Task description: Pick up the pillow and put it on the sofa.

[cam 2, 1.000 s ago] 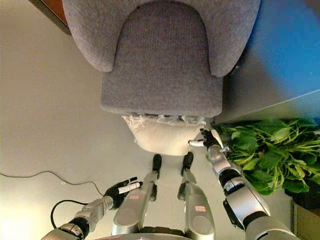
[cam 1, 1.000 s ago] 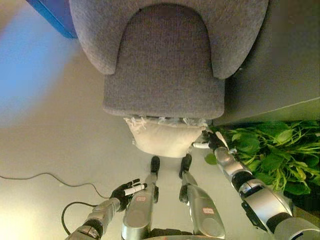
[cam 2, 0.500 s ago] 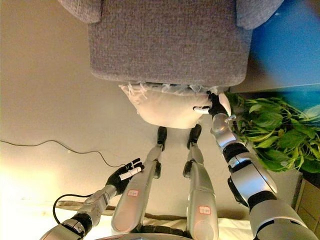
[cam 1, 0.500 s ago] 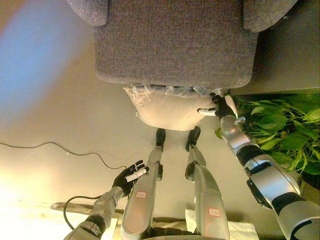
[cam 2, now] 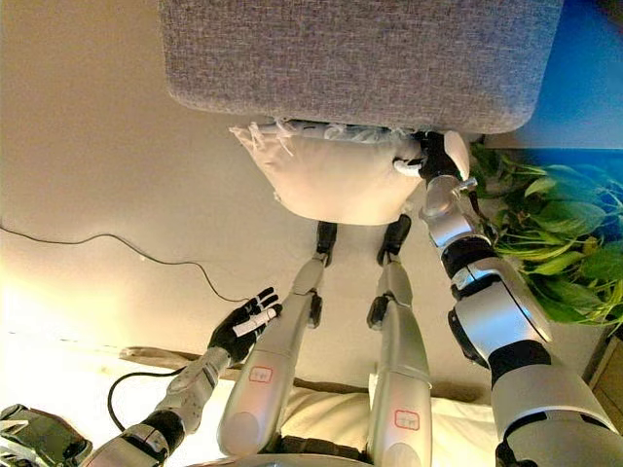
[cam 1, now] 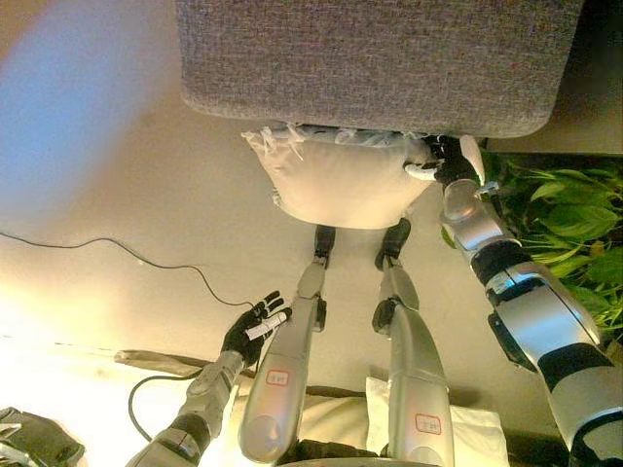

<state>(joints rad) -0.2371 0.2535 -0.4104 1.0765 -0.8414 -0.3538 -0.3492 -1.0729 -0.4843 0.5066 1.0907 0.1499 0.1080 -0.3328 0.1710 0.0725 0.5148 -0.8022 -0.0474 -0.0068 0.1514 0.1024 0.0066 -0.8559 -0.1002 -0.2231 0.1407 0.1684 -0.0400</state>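
Observation:
A cream pillow (cam 1: 341, 180) with a fringed top edge lies on the floor against the front of the grey sofa (cam 1: 380, 58). Its upper edge is tucked under the sofa's seat front. My right hand (cam 1: 446, 167) is at the pillow's upper right corner, just below the sofa's edge. Its fingers are closing on the pillow's corner. My left hand (cam 1: 251, 331) is open and empty, low over the floor at the lower left, well apart from the pillow.
A green leafy plant (cam 1: 569, 224) stands close on the right of my right arm. A thin black cable (cam 1: 117, 248) runs over the floor on the left. A dark object (cam 1: 29, 446) lies in the lower left corner.
The whole picture has shifted: the camera has moved nearer, so sofa and pillow look larger and higher. My right hand stays at the pillow's corner. My left hand stays open.

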